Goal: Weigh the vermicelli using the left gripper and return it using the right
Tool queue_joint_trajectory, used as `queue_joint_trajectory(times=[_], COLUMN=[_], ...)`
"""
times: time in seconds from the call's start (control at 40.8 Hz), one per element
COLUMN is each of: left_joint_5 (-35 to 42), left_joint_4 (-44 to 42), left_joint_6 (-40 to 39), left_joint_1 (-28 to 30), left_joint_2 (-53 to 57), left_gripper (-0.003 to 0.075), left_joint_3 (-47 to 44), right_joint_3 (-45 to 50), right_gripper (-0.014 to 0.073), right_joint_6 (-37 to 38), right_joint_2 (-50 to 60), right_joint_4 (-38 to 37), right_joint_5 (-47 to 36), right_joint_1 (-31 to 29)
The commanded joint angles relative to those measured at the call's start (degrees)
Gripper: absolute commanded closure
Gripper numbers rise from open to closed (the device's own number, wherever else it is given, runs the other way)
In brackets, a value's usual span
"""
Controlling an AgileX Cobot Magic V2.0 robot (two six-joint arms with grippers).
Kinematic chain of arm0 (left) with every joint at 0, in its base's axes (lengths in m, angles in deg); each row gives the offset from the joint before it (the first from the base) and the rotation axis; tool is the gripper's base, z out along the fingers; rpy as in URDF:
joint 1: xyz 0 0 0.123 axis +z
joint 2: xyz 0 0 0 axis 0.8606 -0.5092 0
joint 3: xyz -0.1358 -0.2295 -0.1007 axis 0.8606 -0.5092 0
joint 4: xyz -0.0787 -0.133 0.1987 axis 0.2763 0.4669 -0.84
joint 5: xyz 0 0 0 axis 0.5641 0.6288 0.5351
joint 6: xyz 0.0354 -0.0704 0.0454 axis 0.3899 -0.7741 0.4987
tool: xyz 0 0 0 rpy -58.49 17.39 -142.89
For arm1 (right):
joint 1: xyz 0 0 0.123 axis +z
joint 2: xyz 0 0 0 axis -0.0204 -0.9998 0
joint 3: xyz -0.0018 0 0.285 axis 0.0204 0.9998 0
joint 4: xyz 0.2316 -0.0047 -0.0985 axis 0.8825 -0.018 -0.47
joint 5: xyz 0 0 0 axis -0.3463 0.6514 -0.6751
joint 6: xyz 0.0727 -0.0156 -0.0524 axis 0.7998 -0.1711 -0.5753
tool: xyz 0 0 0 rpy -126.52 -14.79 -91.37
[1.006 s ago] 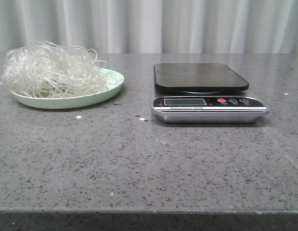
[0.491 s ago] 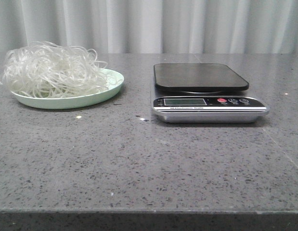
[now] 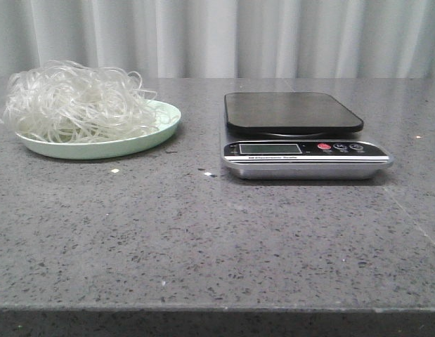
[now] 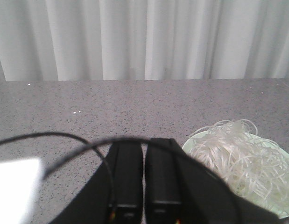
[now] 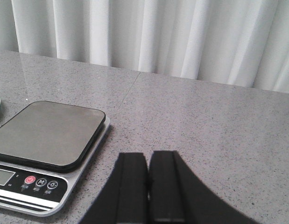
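Front view shows vermicelli (image 3: 73, 100) heaped on the green plate (image 3: 136, 144), both claws closed and empty.

Whitish vermicelli (image 3: 73, 98), pale-green plate (image 3: 143, 140)

A pale green plate (image 3: 150, 138) sits at the left of the grey speckled tabletop (image 3: 217, 239). Well apart to its right stands a scale (image 3: 301, 154) with a bare black platform, a blank display and a red button. White curtains (image 3: 273, 35) hang behind
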Motion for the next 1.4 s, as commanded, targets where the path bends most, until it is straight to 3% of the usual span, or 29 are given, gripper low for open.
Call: queue_joint_trajectory(times=[0.0, 0.515, 0.785, 1.079, 1.153, 1.374], left_joint_5=[4.2, 4.5, 10.0, 10.5, 15.4, 13.8], left_joint_4=[0.7, 0.5, -2.6, -4.6, -4.6, -4.5], left_joint_6=[-0.4, -0.4, -0.4, -0.4, -0.4, -0.4], left_joint_1=[-0.4, -0.4, -0.4, -0.4, -0.4, -0.4], left_joint_2=[-0.2, 1.7, 14.2, 29.5, 29.1, 29.3], left_gripper=[0.0584, 0.0584, 0.0584, 0.0584, 0.0584, 0.0584], left_joint_3=[1.7, 0.1, -14.1, -27.3, -30.6, -30.7], right_joint_3=[-1.6, -1.6, -1.6, -1.6, -1.6, -1.5], right_gripper=[0.0442, 0.0442, 0.0442, 0.0442, 0.0442, 0.0442], right_joint_6=[-0.4, -0.4, -0.4, -0.4, -0.4, -0.4], right_joint_2=[-0.3, -0.3, -0.3, -0.3, -0.2, -0.2], right_joint_4=[-0.3, -0.3, -0.3, -0.3, -0.3, -0.3], right_joint_5=[-4.6, -4.6, -4.6, -4.6, -4.4, -4.3], right_joint_1=[-0.5, -0.5, -0.5, -0.5, -0.5, -0.5])
